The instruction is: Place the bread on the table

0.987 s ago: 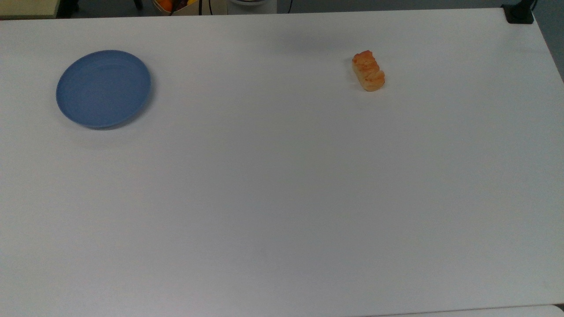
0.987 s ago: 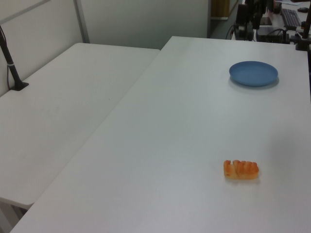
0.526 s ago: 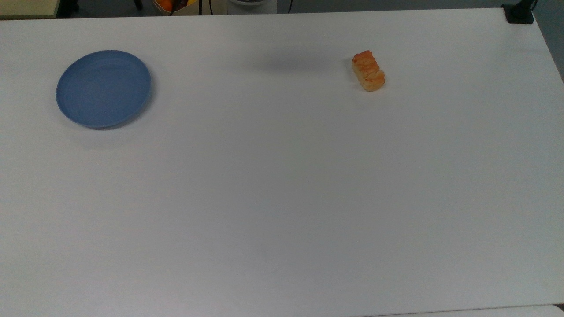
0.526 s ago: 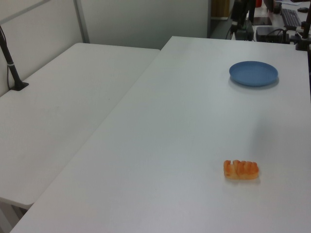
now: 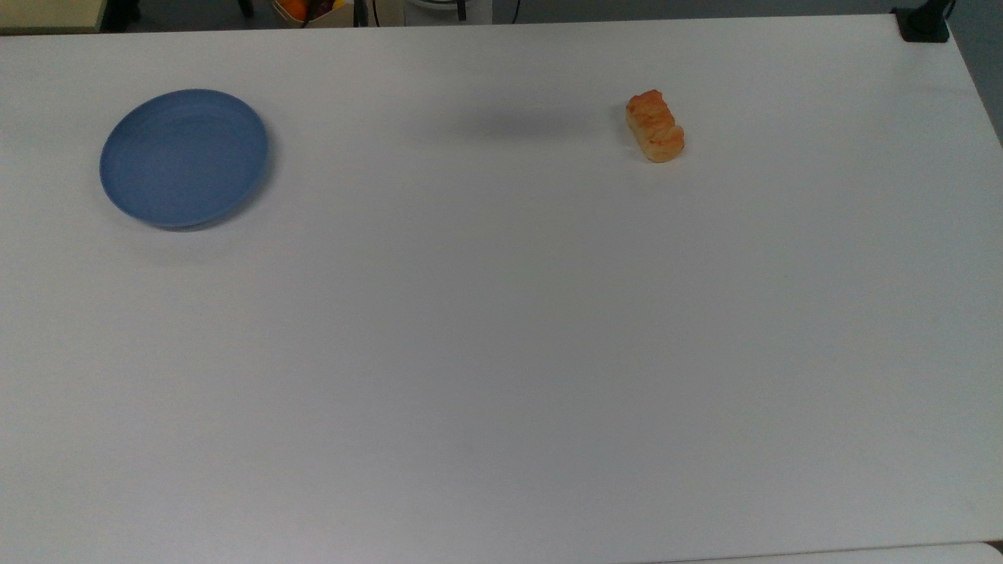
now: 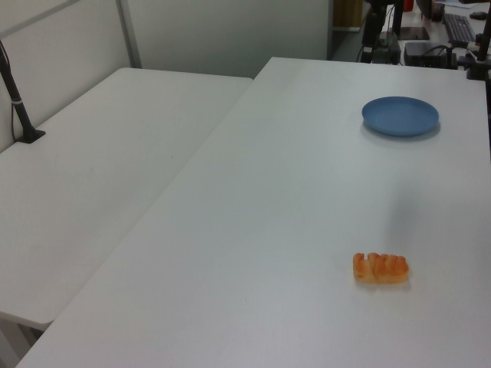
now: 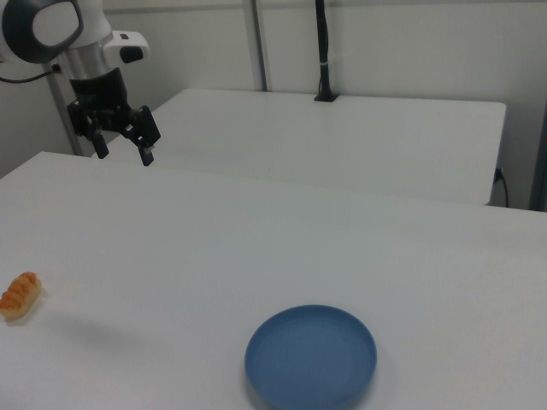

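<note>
The bread (image 5: 655,127), a small golden-orange ridged roll, lies directly on the white table (image 5: 501,352), toward the top view's upper right. It also lies at the left view's lower right (image 6: 380,268) and at the right view's left edge (image 7: 20,295). My gripper (image 7: 124,152) hangs open high above the table at the right view's upper left. It holds nothing and is well clear of the bread.
A round blue plate (image 5: 184,157) sits bare at the top view's left, far from the bread; it is also in the right view (image 7: 311,356). A second white table (image 6: 100,176) adjoins this one, with a black clamped pole (image 6: 19,107) on it.
The bread and plate have not moved. The arm's faint shadow on the table has drifted leftward and down in the top view.
</note>
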`<state>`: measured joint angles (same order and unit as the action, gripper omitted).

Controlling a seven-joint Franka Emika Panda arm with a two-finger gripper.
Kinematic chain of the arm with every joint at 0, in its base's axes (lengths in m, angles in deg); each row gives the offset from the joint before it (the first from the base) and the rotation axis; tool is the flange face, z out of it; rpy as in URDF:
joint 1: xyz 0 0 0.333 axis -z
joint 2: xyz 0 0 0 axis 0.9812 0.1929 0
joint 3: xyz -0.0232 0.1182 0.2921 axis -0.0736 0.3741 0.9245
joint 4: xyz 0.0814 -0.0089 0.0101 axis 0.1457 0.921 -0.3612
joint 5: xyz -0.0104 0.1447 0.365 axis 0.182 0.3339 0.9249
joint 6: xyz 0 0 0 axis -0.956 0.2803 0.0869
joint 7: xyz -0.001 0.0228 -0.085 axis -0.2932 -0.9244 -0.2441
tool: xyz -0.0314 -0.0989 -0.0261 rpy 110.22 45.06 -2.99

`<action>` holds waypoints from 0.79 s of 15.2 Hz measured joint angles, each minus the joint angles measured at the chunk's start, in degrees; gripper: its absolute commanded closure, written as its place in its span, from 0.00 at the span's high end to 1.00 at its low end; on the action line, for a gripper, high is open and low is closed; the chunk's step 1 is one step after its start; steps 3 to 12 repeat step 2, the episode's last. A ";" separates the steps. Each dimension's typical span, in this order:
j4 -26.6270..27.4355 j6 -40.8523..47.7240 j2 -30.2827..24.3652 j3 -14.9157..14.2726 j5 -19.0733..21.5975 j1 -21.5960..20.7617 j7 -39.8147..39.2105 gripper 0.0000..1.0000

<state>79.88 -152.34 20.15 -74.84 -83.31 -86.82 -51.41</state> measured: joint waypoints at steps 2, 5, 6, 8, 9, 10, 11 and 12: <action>0.00 0.01 -0.02 0.15 0.01 -0.01 0.00 1.00; 0.00 0.01 -0.02 0.15 0.01 -0.01 0.00 1.00; 0.00 0.01 -0.02 0.15 0.01 -0.01 0.00 1.00; 0.00 0.01 -0.02 0.15 0.01 -0.01 0.00 1.00; 0.00 0.01 -0.02 0.15 0.01 -0.01 0.00 1.00; 0.00 0.01 -0.02 0.15 0.01 -0.01 0.00 1.00; 0.00 0.01 -0.02 0.15 0.01 -0.01 0.00 1.00; 0.00 0.01 -0.02 0.15 0.01 -0.01 0.00 1.00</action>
